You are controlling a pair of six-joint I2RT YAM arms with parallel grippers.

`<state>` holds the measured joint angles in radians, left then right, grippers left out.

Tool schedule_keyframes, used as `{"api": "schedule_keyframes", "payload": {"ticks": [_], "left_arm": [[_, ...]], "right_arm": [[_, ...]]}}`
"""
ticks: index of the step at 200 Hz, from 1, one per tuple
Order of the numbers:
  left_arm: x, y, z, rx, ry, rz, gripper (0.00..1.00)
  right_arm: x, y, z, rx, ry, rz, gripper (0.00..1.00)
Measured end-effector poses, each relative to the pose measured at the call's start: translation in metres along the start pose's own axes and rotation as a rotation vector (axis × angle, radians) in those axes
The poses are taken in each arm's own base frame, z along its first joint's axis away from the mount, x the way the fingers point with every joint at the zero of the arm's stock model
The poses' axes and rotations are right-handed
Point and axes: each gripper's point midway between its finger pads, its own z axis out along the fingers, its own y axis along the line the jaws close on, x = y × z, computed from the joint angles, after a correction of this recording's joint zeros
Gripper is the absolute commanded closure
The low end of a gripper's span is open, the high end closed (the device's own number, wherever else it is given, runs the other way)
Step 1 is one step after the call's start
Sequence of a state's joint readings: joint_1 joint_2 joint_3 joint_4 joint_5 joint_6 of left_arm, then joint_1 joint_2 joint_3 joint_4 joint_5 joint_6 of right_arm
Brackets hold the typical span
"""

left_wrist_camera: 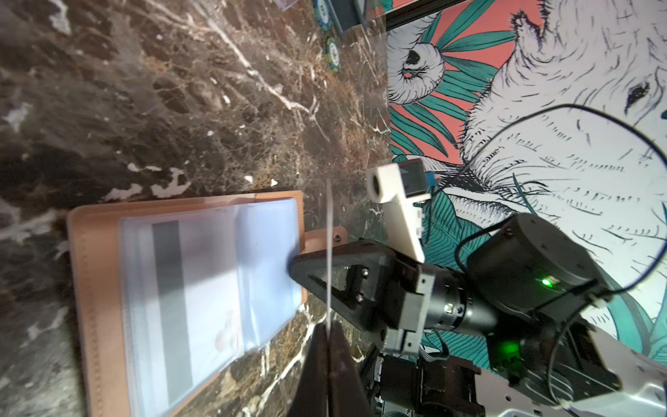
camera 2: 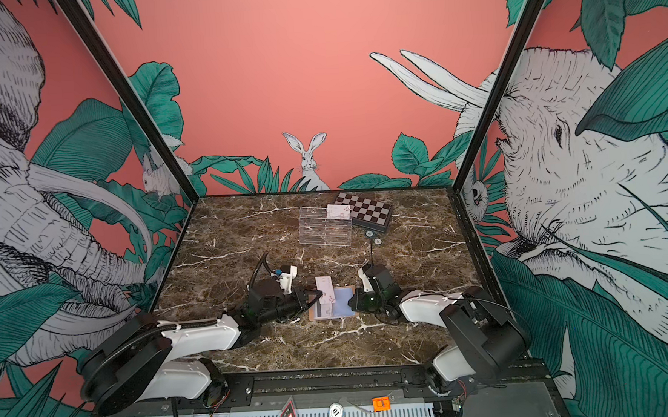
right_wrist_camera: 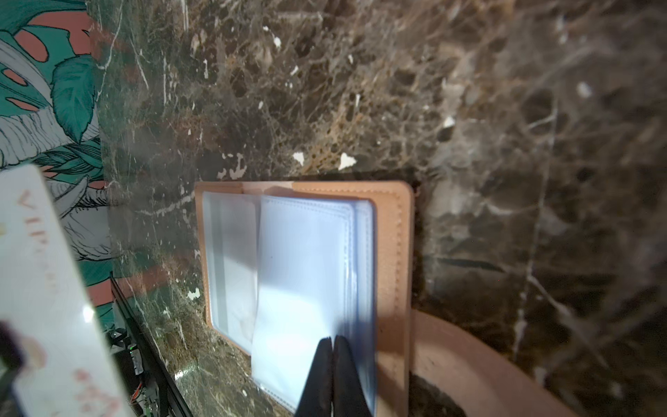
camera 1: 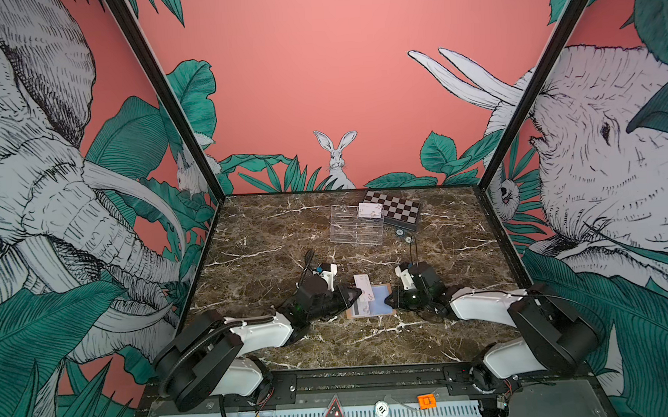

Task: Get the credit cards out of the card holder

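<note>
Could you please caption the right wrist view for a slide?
Shut right gripper rests on pale sleeves of the open card holder; a white credit card held alongside.

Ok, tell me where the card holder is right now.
In both top views the card holder lies open on the marble table, front centre, between the left claw, which grips a white card, and the right claw, which touches it.
</note>
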<state>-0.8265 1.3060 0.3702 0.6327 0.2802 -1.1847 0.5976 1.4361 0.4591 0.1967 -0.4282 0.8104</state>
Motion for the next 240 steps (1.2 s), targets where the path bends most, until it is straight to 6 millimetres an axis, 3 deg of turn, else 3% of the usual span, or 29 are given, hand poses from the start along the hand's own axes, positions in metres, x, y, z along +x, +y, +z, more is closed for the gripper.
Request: {"api": "schedule_keyframes", "payload": {"ticks": [35,65,93,115,178,207,240], "left_arm": [[-0.010,-0.020,-0.013,0.020,-0.035,0.035,1.00],[-0.014,-0.024,-0.015,0.021,-0.053,0.039,1.00],[-0.016,-0.027,-0.015,0.032,-0.059,0.038,1.00],[-0.020,-0.036,-0.015,0.055,-0.067,0.044,1.00],[-0.041,-0.099,-0.008,0.220,-0.083,0.074,1.00],[-0.052,-0.115,0.002,0.273,-0.076,0.058,1.00],[-0.067,-0.129,0.014,0.319,-0.082,0.033,1.00]], "right_arm": [[0.000,0.003,-0.007,0.019,0.014,-0.004,0.79],[-0.018,0.024,-0.021,0.007,-0.009,-0.057,0.52],[-0.045,0.046,-0.049,-0.016,-0.088,-0.104,0.26],[-0.062,0.057,-0.078,-0.030,-0.171,-0.123,0.15],[-0.106,0.075,-0.147,-0.068,-0.356,-0.104,0.04],[-0.117,0.071,-0.159,-0.103,-0.386,-0.038,0.05],[-0.132,0.082,-0.168,-0.197,-0.422,0.002,0.07]]}}
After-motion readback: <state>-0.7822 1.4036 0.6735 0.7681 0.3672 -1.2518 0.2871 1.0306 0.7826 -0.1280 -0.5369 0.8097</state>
